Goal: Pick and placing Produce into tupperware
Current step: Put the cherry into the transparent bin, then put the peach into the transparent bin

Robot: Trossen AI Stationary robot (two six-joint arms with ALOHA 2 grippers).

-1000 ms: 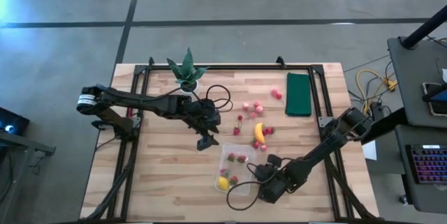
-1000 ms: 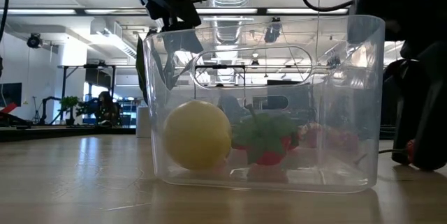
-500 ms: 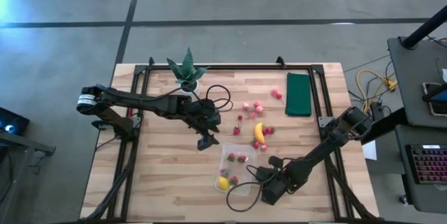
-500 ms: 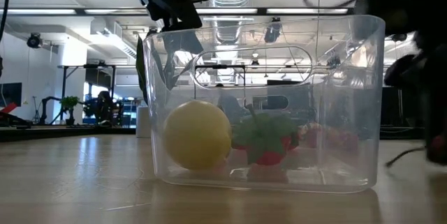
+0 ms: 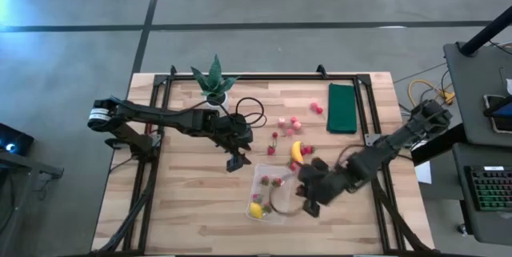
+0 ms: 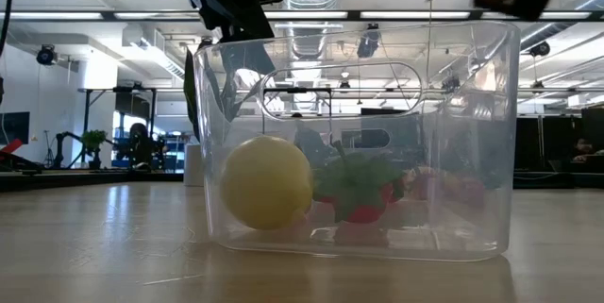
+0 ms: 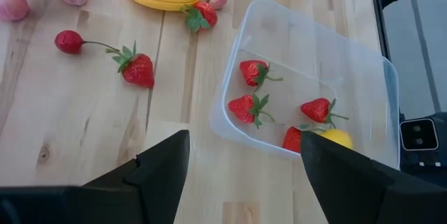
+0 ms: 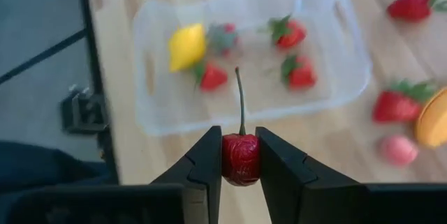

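Note:
The clear tupperware (image 5: 269, 194) rests by its base on the wooden table, right in front of the low view (image 6: 359, 143). Inside lie a yellow lemon (image 6: 266, 182) and several strawberries (image 7: 250, 107). My right gripper (image 8: 241, 161) hovers above the table by the tub's right side (image 5: 309, 198), shut on a dark red cherry. My left gripper (image 5: 234, 162) is open, off the table just left of the tub's far end. A banana (image 5: 297, 151) and loose berries (image 5: 288, 124) lie on the boards beyond the tub. My right gripper pinches the cherry's round body (image 8: 241, 155) between its two fingertips, one finger on each side. The thin stem (image 8: 240, 102) sticks out ahead of the fingers. The fingers slant down from above, and the cherry is lifted clear of the table.
A spiky green plant in a white pot (image 5: 214, 82) stands at the far edge behind the left arm. A flat dark green rectangle (image 5: 342, 107) lies far right. Loose strawberries (image 7: 138, 68) and a cherry (image 7: 68, 41) lie near the banana. Bare boards stretch along the near left.
My right gripper has risen off the table near the tub's right near corner and swung toward the far edge, alongside the tub. In the low view it has left the table level at the right and now shows only at the top.

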